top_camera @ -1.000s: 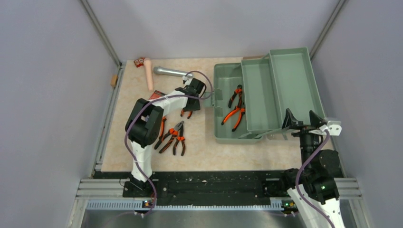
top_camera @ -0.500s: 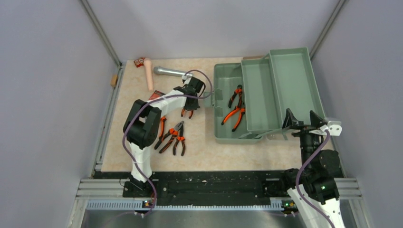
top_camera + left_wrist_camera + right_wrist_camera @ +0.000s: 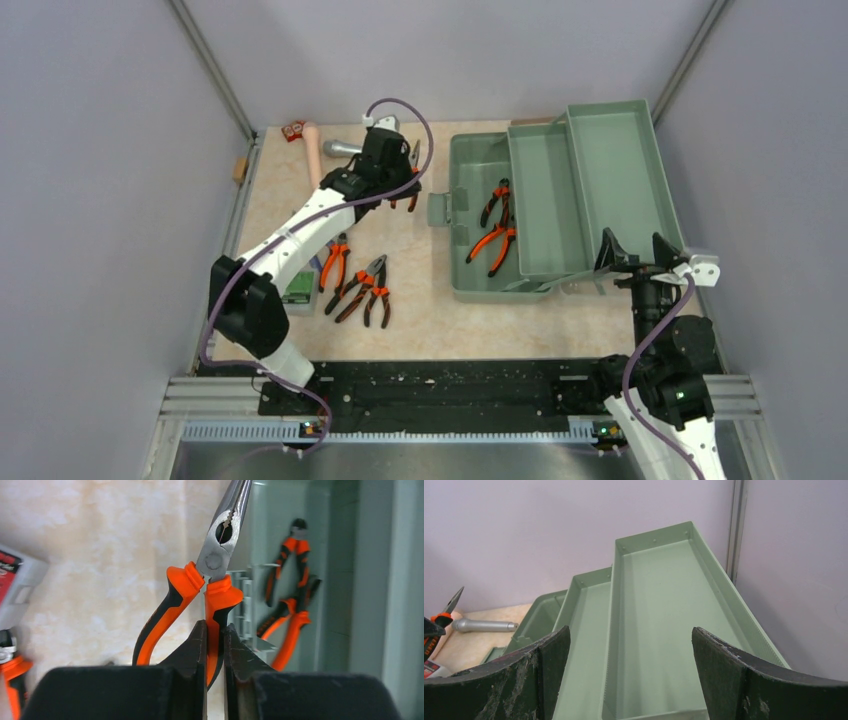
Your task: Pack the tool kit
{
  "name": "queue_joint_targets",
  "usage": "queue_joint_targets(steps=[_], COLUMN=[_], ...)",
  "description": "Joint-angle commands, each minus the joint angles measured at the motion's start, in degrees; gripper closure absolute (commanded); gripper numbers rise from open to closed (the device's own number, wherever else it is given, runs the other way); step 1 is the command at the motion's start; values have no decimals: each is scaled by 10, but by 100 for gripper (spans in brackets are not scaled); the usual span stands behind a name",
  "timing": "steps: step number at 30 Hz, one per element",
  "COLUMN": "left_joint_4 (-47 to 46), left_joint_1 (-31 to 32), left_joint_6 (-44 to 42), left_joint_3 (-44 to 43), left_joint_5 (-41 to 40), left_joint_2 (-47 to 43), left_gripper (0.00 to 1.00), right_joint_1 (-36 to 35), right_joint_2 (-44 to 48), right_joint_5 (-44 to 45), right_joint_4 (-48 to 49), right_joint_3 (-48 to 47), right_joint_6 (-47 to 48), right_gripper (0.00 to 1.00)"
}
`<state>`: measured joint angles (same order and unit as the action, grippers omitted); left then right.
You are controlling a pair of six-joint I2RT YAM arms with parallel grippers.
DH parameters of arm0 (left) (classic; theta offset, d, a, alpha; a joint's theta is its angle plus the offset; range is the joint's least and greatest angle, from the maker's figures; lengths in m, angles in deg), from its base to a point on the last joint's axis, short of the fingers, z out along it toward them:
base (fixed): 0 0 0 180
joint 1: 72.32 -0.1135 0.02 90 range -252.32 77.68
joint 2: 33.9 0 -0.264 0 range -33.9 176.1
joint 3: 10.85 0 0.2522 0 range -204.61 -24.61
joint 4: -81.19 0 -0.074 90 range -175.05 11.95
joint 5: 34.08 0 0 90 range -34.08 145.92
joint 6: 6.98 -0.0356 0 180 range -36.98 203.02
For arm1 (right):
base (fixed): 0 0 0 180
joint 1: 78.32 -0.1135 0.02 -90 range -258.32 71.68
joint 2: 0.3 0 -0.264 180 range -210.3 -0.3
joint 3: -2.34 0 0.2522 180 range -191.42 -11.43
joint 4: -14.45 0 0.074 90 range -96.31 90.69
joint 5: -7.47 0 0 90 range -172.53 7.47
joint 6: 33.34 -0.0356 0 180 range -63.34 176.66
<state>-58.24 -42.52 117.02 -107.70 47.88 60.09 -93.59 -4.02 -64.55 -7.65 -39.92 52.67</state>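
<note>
The sage-green toolbox (image 3: 466,160) stands open on the right, its trays (image 3: 600,170) swung out. Two orange-and-black pliers (image 3: 495,204) (image 3: 491,248) lie in its bottom compartment. My left gripper (image 3: 404,180) is shut on one handle of orange-handled long-nose pliers (image 3: 216,565) and holds them in the air, left of the toolbox (image 3: 370,580), nose pointing away. In the left wrist view the left gripper (image 3: 214,630) pinches the right-hand handle. Three more pliers (image 3: 334,265) (image 3: 360,280) (image 3: 379,299) lie on the table. My right gripper (image 3: 645,255) is open and empty over the toolbox's near right corner, facing the empty trays (image 3: 664,605).
A silver microphone (image 3: 340,149), a pink cylinder (image 3: 312,152) and a small red box (image 3: 293,130) lie at the back left. A small green box (image 3: 297,290) sits by the left arm. A red and grey box (image 3: 15,585) lies left of the held pliers.
My left gripper has lifted the long-nose pliers off the table and carried them up and toward the back, the arm stretching out. The right arm has not moved.
</note>
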Motion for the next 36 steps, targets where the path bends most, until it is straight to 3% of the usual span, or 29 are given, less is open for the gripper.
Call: queue_joint_targets(steps=[1, 12, 27, 31, 36], left_joint_4=[-61, -165, -126, -112, -87], left_joint_1=[26, 123, 173, 178, 182], left_joint_6=[42, 166, 171, 162, 153], left_joint_3=[-8, 23, 20, 18, -4], left_joint_5=[76, 144, 94, 87, 52], left_joint_2=[-36, -14, 89, 110, 130], left_gripper=[100, 100, 100, 91, 71], right_joint_1=[-9, -9, -9, -8, -8], right_joint_2=[8, 9, 10, 10, 10], right_joint_5=[5, 6, 8, 7, 7], right_joint_4=[18, 18, 16, 17, 17], right_joint_3=[0, -1, 0, 0, 0], right_joint_6=[8, 9, 9, 9, 9], right_gripper=[10, 10, 10, 10, 10])
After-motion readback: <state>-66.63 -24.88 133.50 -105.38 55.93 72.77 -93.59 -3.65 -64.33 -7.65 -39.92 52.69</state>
